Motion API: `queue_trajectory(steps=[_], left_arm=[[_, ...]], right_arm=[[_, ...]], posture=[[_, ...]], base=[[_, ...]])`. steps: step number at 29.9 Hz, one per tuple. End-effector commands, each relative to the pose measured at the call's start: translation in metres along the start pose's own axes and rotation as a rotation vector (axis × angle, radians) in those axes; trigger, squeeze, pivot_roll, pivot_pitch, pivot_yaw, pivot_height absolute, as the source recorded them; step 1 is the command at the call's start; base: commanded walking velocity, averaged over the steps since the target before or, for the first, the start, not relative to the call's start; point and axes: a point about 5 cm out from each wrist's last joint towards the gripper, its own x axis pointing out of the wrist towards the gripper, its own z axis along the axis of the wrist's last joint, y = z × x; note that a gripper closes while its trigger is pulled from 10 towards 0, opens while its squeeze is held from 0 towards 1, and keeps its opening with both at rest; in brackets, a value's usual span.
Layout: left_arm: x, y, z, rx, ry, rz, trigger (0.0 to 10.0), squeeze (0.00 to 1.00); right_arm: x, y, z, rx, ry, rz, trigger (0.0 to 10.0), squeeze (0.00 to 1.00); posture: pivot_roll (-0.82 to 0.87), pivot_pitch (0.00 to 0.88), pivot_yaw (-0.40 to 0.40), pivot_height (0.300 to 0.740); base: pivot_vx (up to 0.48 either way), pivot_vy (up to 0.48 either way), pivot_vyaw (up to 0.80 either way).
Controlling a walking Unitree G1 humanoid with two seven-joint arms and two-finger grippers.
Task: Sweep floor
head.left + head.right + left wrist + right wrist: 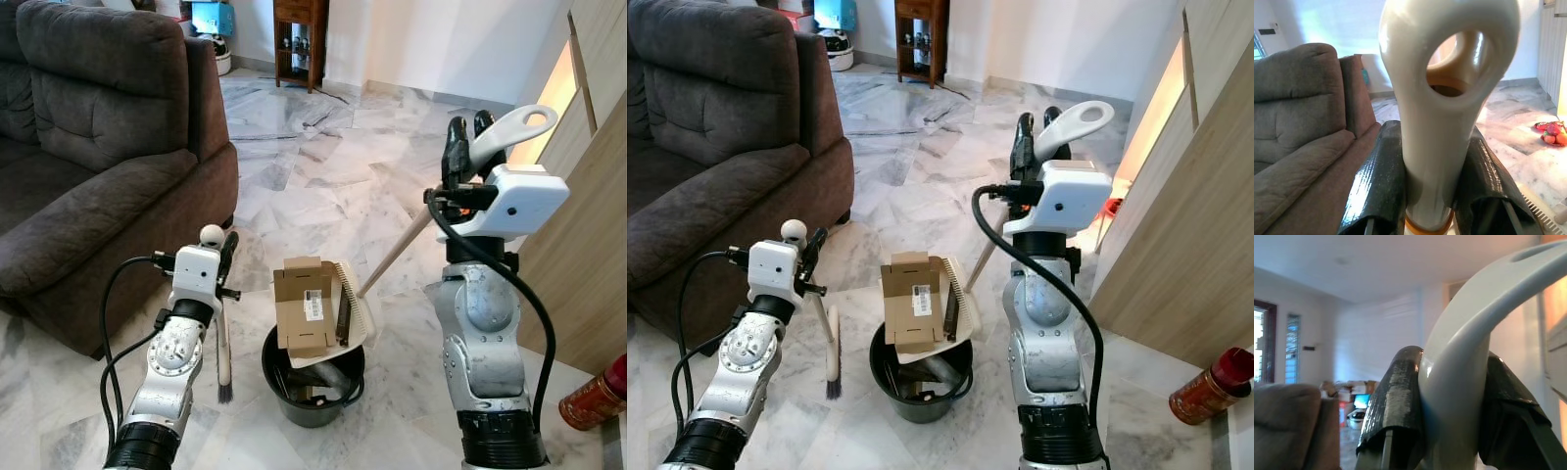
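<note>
A dustpan (351,304) is held by its long handle in the right tool (470,147), closed on the handle's looped end, and tilted over a black bin (312,377). A cardboard box (304,304) rests on the pan, directly above the bin's mouth. A brush (223,343) is gripped upright in the closed left tool (227,257), bristles off the floor (323,186) just left of the bin.

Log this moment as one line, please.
left pincer: shut on brush | right pincer: shut on dustpan | dustpan: tipping box over bin
</note>
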Motion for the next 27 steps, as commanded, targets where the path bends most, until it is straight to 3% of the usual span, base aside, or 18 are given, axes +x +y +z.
queue_trajectory(steps=[1,8,27], left_arm=[[0.006,0.0,0.01,0.009,-0.053,-0.006,10.0,0.0],[0.006,0.0,0.01,0.009,-0.052,-0.008,10.0,0.0],[0.005,-0.001,0.01,0.008,-0.054,-0.014,10.0,0.0]], right_arm=[[0.001,0.011,0.022,0.0,-0.12,0.066,10.0,0.0],[-0.012,0.029,0.022,-0.04,-0.135,0.187,10.0,0.0],[-0.025,0.052,0.023,-0.097,-0.18,0.304,10.0,0.0]], posture=[[0.03,0.0,-0.008,0.74],[0.03,0.0,-0.006,0.74],[0.02,0.0,-0.006,0.74]], base=[[0.0,0.0,0.0],[0.0,0.0,0.0],[0.0,0.0,0.0]])
